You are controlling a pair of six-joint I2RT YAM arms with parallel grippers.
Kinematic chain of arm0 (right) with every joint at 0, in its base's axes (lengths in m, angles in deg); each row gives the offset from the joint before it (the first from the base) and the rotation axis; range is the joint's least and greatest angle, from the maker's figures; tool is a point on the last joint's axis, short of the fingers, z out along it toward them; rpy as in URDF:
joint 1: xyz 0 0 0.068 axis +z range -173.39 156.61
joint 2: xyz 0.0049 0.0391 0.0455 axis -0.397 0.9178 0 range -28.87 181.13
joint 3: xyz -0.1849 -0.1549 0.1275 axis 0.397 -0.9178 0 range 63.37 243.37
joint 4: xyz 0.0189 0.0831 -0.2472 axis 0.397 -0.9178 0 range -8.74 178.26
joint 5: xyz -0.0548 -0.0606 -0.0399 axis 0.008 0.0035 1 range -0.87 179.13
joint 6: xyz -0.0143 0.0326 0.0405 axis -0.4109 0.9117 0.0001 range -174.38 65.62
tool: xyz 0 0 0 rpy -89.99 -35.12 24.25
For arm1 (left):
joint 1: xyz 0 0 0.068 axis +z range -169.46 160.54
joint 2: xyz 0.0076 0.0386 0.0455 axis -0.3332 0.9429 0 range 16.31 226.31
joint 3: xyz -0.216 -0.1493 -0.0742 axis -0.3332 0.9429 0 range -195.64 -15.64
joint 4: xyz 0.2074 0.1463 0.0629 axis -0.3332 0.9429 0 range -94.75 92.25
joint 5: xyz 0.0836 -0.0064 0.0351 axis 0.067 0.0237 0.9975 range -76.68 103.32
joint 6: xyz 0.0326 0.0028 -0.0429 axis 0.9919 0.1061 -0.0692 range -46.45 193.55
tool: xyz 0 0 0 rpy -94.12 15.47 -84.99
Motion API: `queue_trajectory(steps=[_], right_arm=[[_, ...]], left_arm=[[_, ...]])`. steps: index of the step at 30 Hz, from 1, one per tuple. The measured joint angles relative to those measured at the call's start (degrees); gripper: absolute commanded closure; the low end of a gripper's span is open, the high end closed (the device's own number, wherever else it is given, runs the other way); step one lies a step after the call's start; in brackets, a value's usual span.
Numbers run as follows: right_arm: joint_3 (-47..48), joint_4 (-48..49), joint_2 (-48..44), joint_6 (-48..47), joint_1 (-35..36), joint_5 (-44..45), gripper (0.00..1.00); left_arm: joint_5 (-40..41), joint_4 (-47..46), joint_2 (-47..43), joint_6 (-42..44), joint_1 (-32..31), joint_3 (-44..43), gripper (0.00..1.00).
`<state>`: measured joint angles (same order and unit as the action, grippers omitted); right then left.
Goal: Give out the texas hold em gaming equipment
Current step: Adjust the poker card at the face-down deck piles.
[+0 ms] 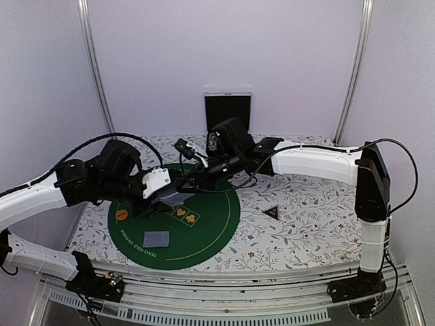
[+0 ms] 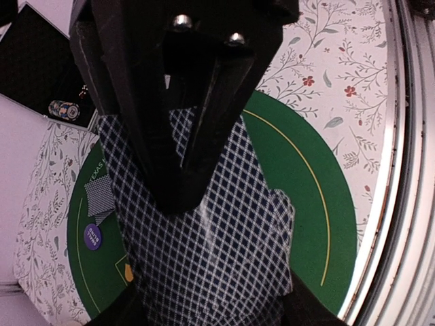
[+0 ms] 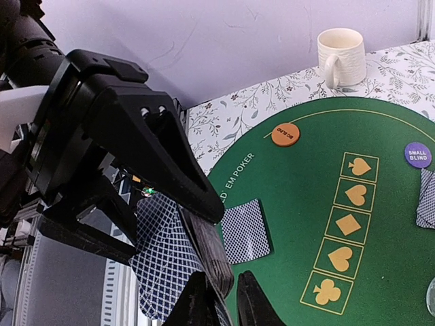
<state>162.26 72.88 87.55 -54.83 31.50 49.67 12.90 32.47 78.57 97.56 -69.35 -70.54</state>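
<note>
My left gripper (image 1: 170,199) is part open around a deck of playing cards (image 2: 211,231) with blue diamond backs, held above the green mat (image 1: 211,231). My right gripper (image 3: 225,302) reaches in from the far side. Its fingertips stand slightly apart at the deck's end, and the deck's edge (image 3: 217,261) sits between them. One card (image 3: 245,231) lies face down on the mat's near side. More cards (image 2: 100,197) lie beside a purple small-blind disc (image 3: 417,154). An orange disc (image 3: 285,134) rests on the mat's left edge. A black triangular marker (image 1: 272,212) lies right of the mat.
A white mug (image 3: 341,56) stands on the flowered cloth left of the mat. A black box (image 1: 228,112) leans at the back wall, with a stack of chips (image 2: 64,109) near it. The table's metal front rail (image 2: 401,170) runs close by.
</note>
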Motion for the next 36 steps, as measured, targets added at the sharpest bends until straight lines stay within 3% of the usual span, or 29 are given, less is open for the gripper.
queue_trajectory(steps=[4,18,30,36], right_arm=[[-1.5,0.9,-0.7,2.1,0.1,1.9,0.72],[-5.9,1.2,-5.8,5.2,0.2,8.7,0.67],[-6.3,-0.3,-8.1,5.6,0.2,10.6,0.68],[-6.8,-0.9,-9.2,5.6,0.2,10.8,0.77]], left_arm=[[0.1,-0.1,0.0,0.0,0.0,0.2,0.45],[0.0,-1.8,-0.5,0.0,0.0,0.2,0.45],[0.0,-2.1,-0.9,0.1,0.0,0.2,0.46],[0.0,-2.4,-1.0,0.2,0.0,0.2,0.45]])
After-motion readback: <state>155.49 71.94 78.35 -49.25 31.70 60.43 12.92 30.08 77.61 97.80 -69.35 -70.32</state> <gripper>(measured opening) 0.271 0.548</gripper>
